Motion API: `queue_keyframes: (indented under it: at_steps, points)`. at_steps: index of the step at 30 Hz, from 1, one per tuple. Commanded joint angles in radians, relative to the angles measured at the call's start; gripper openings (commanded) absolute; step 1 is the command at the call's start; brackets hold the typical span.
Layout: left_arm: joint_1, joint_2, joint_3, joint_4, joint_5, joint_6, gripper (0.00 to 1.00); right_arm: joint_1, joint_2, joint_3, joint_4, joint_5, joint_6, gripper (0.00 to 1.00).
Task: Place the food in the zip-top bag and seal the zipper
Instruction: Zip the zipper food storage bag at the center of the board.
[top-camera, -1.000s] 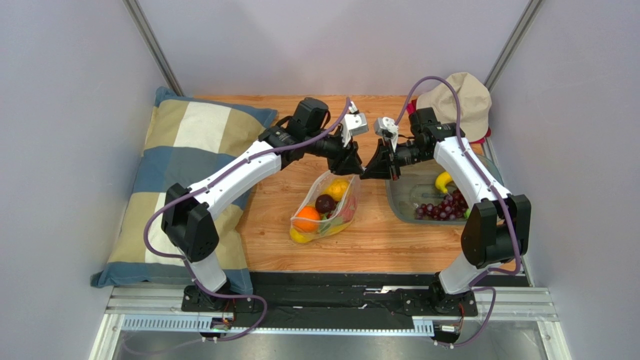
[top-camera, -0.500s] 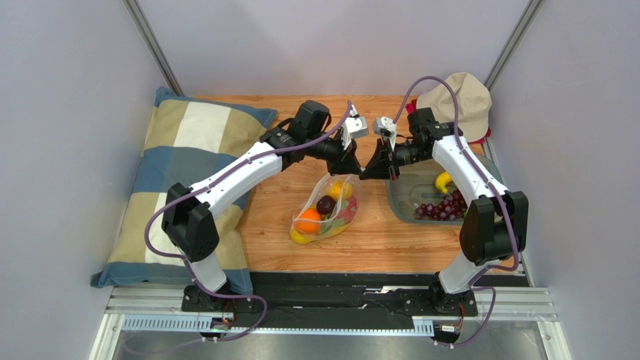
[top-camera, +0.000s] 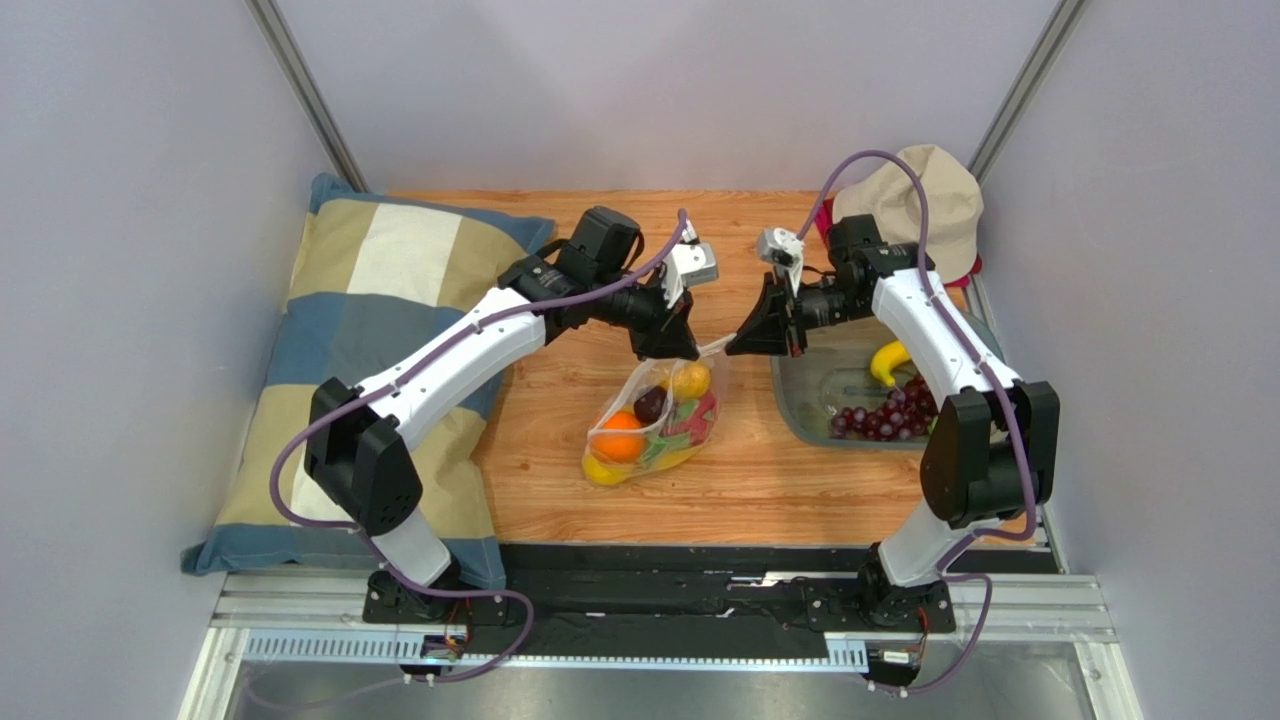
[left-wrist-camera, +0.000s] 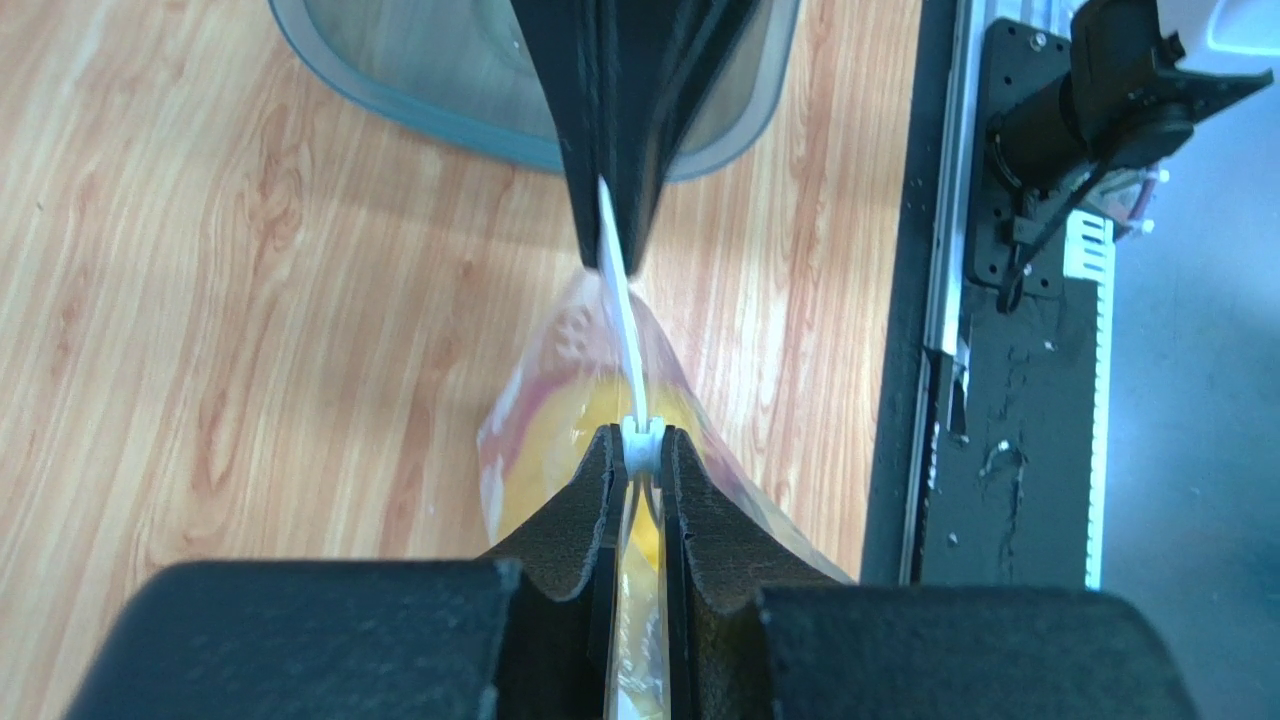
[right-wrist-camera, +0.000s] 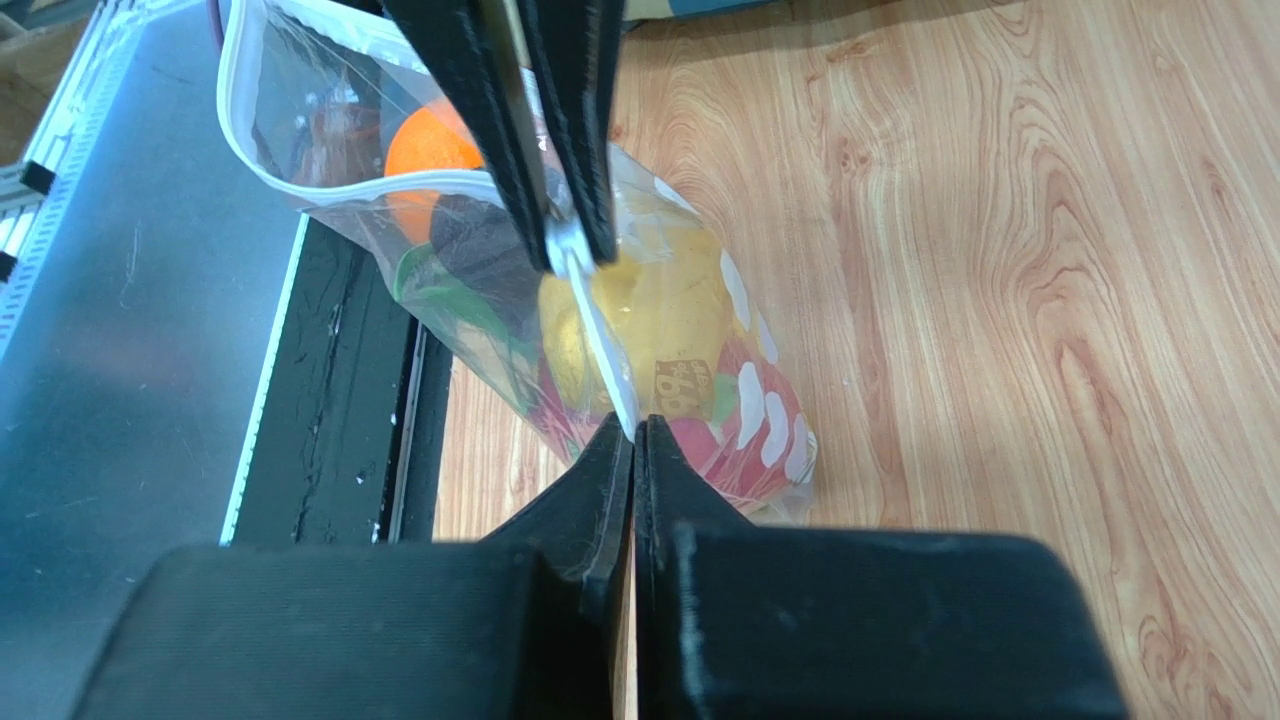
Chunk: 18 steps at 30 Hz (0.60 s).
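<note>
the zip-top bag (top-camera: 649, 428) rests on the wooden table (top-camera: 781, 495) with an orange (top-camera: 615, 437) and other fruit inside. at its far edge the left gripper (top-camera: 672, 345) and right gripper (top-camera: 744, 339) each pinch the zipper (top-camera: 709, 350) (taut between them). grapes (top-camera: 887, 416) and a banana (top-camera: 887, 362) lie in the grey tray (top-camera: 800, 393) farther right.
</note>
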Motion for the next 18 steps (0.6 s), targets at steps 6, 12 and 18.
queue_keyframes:
  at_steps: [6,12,18]
  points:
    - [0.043,-0.121,-0.004,-0.243,0.000,0.077,0.08,-0.076,-0.041,-0.009,0.063,-0.018,0.053,0.00]
    - [0.060,-0.176,0.001,-0.387,0.000,0.175,0.09,-0.091,-0.061,-0.051,0.106,0.000,0.094,0.00]
    - [0.098,-0.272,-0.083,-0.425,-0.084,0.201,0.09,-0.117,-0.075,-0.074,0.157,0.025,0.161,0.00]
